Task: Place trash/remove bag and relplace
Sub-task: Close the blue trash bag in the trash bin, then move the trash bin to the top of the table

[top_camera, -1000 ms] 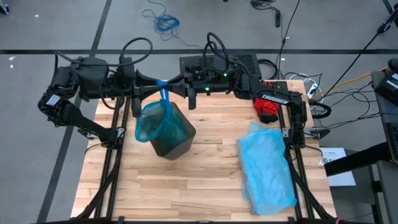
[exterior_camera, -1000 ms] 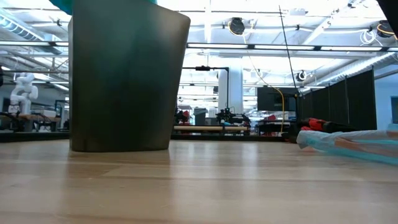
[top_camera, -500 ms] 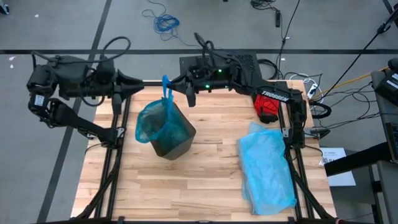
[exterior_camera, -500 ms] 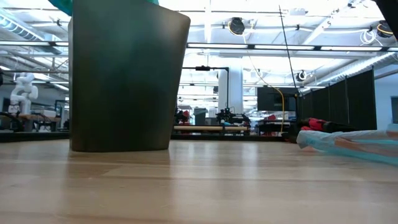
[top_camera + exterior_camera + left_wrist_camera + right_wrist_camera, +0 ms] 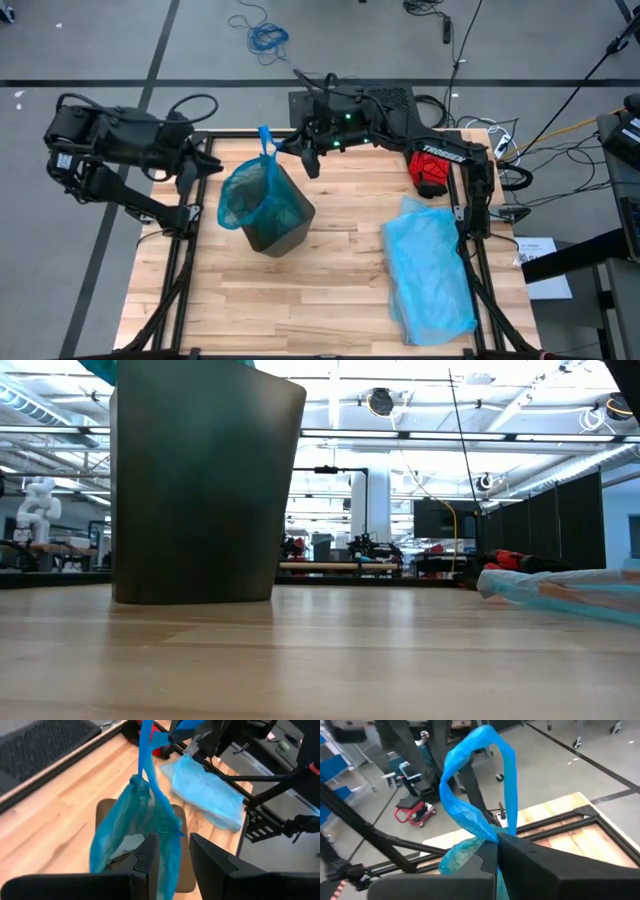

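High view, upper centre: the right gripper (image 5: 283, 146) pinches the bag (image 5: 252, 190), which hides the bin's (image 5: 283, 227) contents. Left wrist view: the left gripper (image 5: 173, 851) stands spread, empty, clear table (image 5: 50, 820) around.

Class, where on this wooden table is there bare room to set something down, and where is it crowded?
Free: the front strip of the wooden table, between the dark brown bin and the pale sky-blue plastic bag; also left of the bin. Crowded: the back edge, where both tools meet the teal-green bag's blue handle loops.
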`<state>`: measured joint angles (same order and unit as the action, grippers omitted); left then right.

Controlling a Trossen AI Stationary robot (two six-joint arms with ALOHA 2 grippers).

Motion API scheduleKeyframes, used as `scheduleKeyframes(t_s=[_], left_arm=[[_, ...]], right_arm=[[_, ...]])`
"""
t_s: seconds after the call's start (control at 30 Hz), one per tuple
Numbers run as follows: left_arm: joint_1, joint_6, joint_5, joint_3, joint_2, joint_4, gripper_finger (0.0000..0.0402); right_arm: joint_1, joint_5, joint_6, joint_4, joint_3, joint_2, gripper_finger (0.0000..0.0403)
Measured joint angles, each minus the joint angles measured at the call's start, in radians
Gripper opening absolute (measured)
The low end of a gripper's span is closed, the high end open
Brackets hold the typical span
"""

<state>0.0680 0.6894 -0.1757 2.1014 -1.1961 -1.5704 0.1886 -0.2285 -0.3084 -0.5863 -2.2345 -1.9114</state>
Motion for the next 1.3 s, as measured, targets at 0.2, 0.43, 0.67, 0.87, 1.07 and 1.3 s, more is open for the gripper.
scheduleKeyframes(t_s=[0.2,0.43,0.67,0.87,1.07,1.3], left_arm=[[0.017,0.138,0.0,-0.004,0.013,0.001,0.0104],[0.046,0.23,0.071,-0.136,0.035,-0.002,0.0104],[0.072,0.299,0.096,-0.317,0.027,0.001,0.0104],[0.061,0.301,0.023,-0.419,0.031,-0.005,0.0105],[0.056,0.416,0.022,-0.422,0.027,0.0,0.0105],[0.083,0.555,0.036,-0.423,0.031,0.0,0.0105]], right_arm=[[0.002,-0.014,0.012,-0.038,0.0,0.066,0.0049],[-0.002,-0.012,0.014,-0.119,0.0,0.157,0.0145],[-0.024,-0.009,0.014,-0.141,0.0,0.215,0.0194],[-0.044,-0.009,0.014,-0.167,0.0,0.221,0.0198],[-0.047,-0.013,0.014,-0.23,0.0,0.22,0.0199],[-0.046,-0.063,0.041,-0.254,0.0,0.219,0.0199]])
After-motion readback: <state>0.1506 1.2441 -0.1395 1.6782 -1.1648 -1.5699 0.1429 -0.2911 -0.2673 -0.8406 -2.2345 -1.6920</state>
